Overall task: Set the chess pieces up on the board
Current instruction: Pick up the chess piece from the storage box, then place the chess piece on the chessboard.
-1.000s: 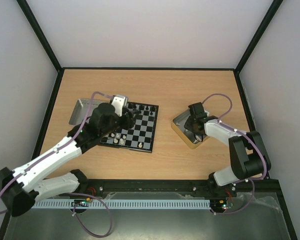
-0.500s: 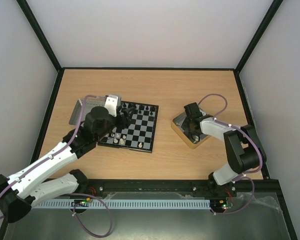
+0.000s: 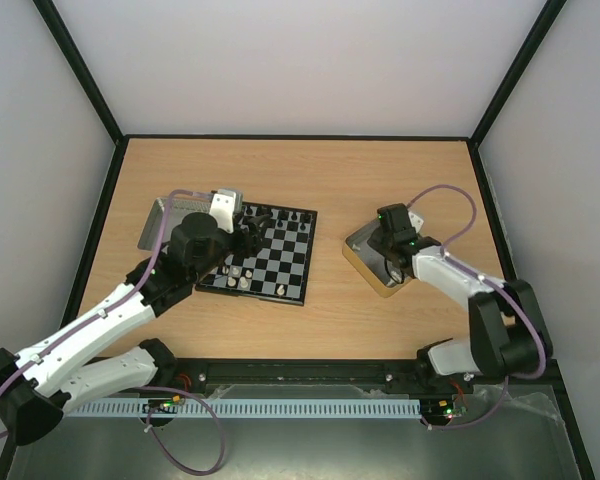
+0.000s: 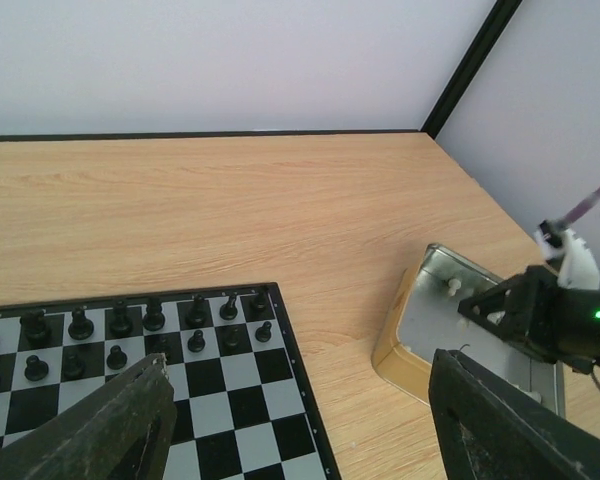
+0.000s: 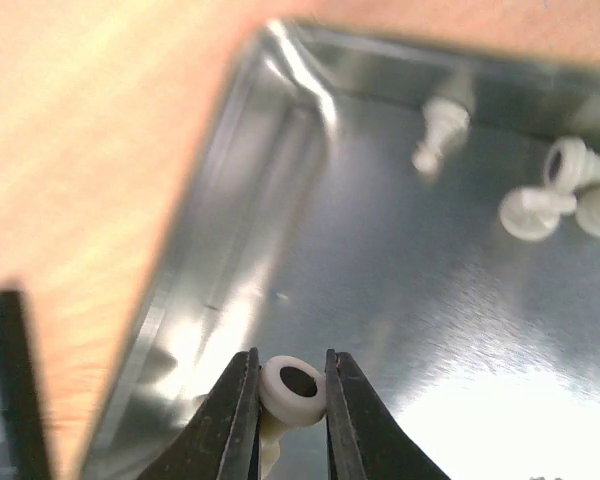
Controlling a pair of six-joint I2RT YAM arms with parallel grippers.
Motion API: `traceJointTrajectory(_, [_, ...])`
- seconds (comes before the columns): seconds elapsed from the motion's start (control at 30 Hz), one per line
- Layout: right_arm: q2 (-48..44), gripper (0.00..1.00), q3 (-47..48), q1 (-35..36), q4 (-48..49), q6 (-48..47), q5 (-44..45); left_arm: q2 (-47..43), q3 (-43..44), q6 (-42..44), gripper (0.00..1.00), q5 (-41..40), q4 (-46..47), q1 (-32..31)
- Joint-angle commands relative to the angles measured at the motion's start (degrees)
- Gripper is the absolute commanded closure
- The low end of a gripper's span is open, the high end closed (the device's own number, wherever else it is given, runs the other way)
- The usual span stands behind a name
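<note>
In the top view, a grey tray (image 3: 160,218) lies at the left of the table (image 3: 310,170), touching or just beside the board's upper left corner; which cannot be told. The left gripper (image 3: 250,233) hangs over that corner of the board (image 3: 280,262). In the left wrist view this gripper (image 4: 300,400) has its fingers (image 4: 110,430) spread wide with nothing between them. The board (image 4: 230,420) fills the lower left of that view, and two rows of black pieces (image 4: 120,335) stand on it. In the top view the black pieces (image 3: 280,214) line the board's upper edge, and a few white pieces (image 3: 242,276) stand near its lower left edge, with one more further right along that edge. Bare wood separates the board from a gold-sided tin (image 3: 357,252) at centre right, which sits turned at an angle to the board. The right gripper (image 3: 392,252) reaches down into the tin. In the right wrist view this gripper (image 5: 290,375) is clamped on one white piece (image 5: 272,392) at bottom centre, a finger pressing each side and the piece's hollow round base facing the camera. Whether the piece touches the tin's floor (image 5: 380,280) cannot be told. Four more white pieces (image 5: 530,210) lie on that floor at upper right: one near the far wall and three bunched together at the right edge.
</note>
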Motion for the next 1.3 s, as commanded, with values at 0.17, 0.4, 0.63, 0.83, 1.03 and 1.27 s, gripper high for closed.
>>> traceJointTrajectory(0.17, [-9.1, 0.87, -3.2, 0.3, 10.7, 7.9, -10.0, 2.3, -0.7, -2.9, 0.27, 3.6, 4.6, 0.3])
traceJointTrajectory(0.4, [-10.1, 0.86, -7.7, 2.8, 27.2, 20.4, -27.1, 6.1, -2.9, -9.3, 0.27, 8.9, 9.7, 0.3])
traceJointTrajectory(0.63, [-9.3, 0.85, -8.5, 6.8, 36.9, 28.6, -33.8, 9.7, -6.9, -14.1, 0.28, 12.9, 16.3, 0.3])
traceJointTrajectory(0.83, [-8.2, 0.84, -8.9, 9.5, 42.2, 32.5, -36.9, 12.4, -6.9, -14.6, 0.3, 16.4, 18.8, 0.2])
traceJointTrajectory(1.03, [-7.8, 0.84, -8.9, 12.3, 44.3, 35.0, -37.0, 16.2, -5.2, -14.8, 0.39, 18.6, 18.9, 0.0])
traceJointTrajectory(1.27, [-6.9, 0.84, -8.5, 13.9, 44.4, 35.5, -37.8, 19.4, -3.5, -13.4, 0.5, 19.6, 18.4, -0.5])
